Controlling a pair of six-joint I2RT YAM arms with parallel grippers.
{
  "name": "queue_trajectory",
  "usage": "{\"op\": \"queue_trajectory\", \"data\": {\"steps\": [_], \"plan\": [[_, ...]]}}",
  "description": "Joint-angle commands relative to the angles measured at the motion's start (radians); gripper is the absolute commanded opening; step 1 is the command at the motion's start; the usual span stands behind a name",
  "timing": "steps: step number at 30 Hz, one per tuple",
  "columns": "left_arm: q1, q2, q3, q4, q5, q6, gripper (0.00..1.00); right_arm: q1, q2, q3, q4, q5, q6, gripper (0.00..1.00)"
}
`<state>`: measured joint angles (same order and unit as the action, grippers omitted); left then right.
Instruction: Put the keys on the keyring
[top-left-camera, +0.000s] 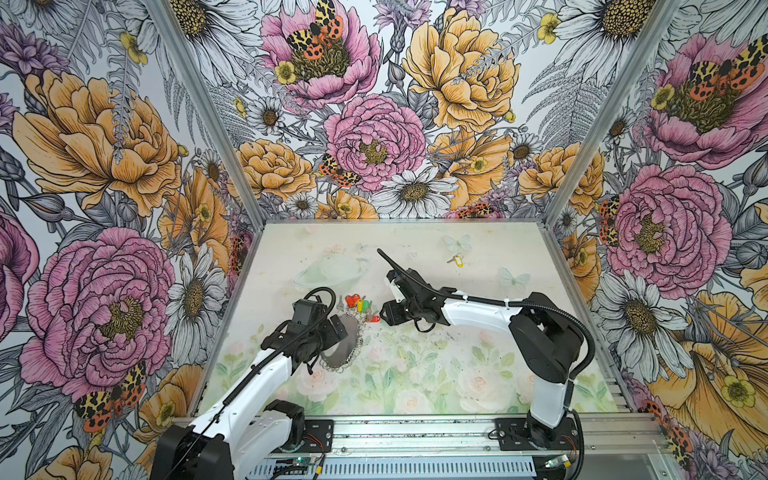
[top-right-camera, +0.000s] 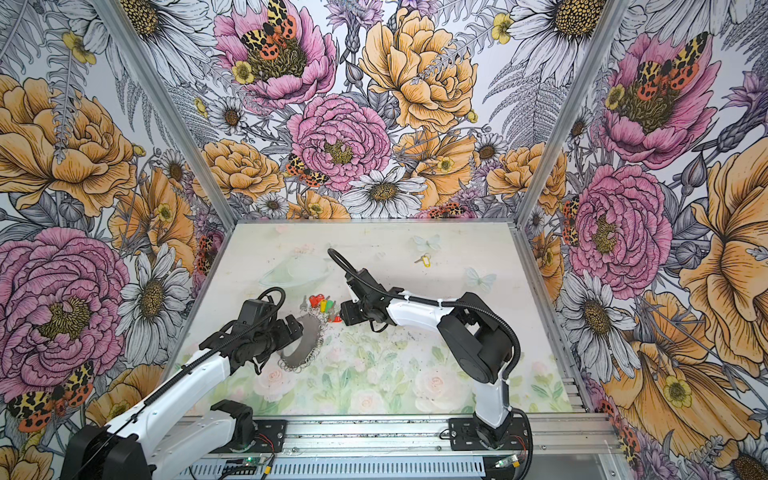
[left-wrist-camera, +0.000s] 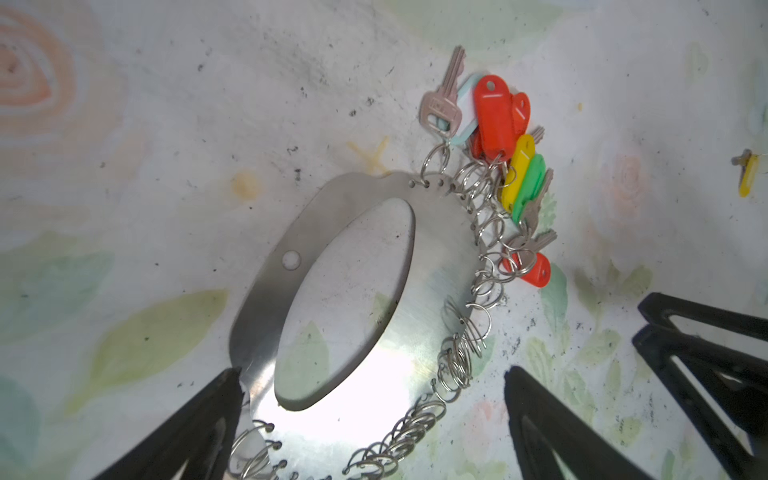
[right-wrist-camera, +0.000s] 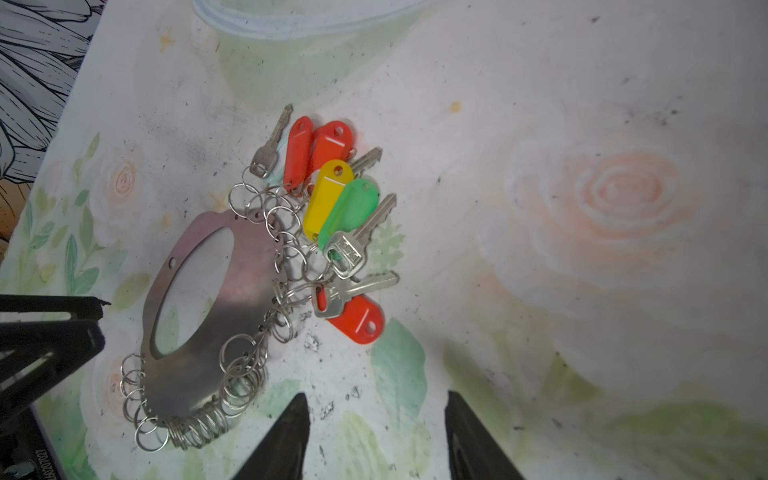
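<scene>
Right wrist: right gripper parted, empty; left gripper spread over keyring; could skid it on closing, tangling keys.

Robotics lab test cell. Booth framed by aluminium posts, wall panels papered in oversized flower print, pastel floral mat covering tabletop. Left arm and right arm, white and black, bolted to slotted metal rail at front edge. Bare circuit board and loose wiring below.
</scene>
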<state>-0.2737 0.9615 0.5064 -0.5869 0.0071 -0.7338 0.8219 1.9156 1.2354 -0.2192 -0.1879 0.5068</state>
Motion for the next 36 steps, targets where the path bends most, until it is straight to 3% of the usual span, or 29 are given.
{"op": "queue_trajectory", "data": {"steps": [1,6,25,36], "plan": [[0.018,-0.031,-0.006,-0.005,-0.037,0.015,0.99,0.023,0.04,0.056,0.032,-0.055,0.016,0.46],[0.038,-0.05,-0.018,0.01,-0.028,0.019,0.99,0.035,0.082,0.087,0.052,-0.128,0.041,0.36],[0.051,-0.047,-0.028,0.015,-0.011,0.014,0.99,0.073,0.217,0.163,0.083,-0.162,0.151,0.36],[0.053,-0.061,-0.035,0.015,-0.007,0.009,0.99,0.093,0.186,0.193,0.078,-0.176,0.124,0.24]]}}
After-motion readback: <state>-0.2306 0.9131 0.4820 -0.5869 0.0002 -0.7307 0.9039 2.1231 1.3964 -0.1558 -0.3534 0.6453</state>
